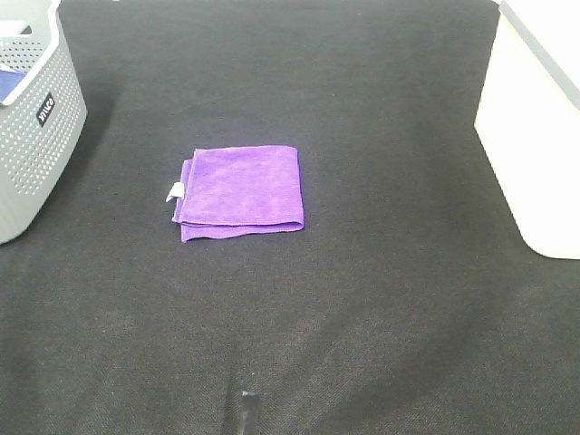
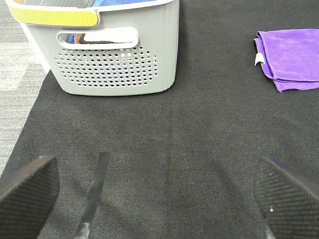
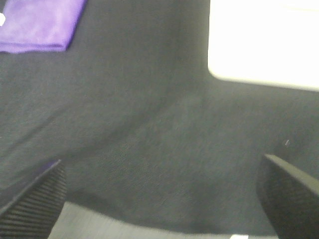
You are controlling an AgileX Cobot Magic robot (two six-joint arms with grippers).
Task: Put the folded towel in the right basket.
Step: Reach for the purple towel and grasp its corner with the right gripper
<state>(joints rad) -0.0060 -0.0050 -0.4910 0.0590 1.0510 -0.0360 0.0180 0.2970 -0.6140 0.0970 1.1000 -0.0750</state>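
Nearest me, my left gripper (image 2: 159, 199) and right gripper (image 3: 159, 199) are both spread wide above the black mat (image 1: 381, 308). Farther out, the folded purple towel (image 1: 243, 192) lies flat, slightly left of centre. It is well apart from the white right basket (image 1: 535, 136) at the far right.

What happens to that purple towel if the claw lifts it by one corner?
The towel is soft folded cloth, so it will probably droop and may unfold. It looks thin, likely light. On the rough black mat, a push would probably bunch it rather than slide it.
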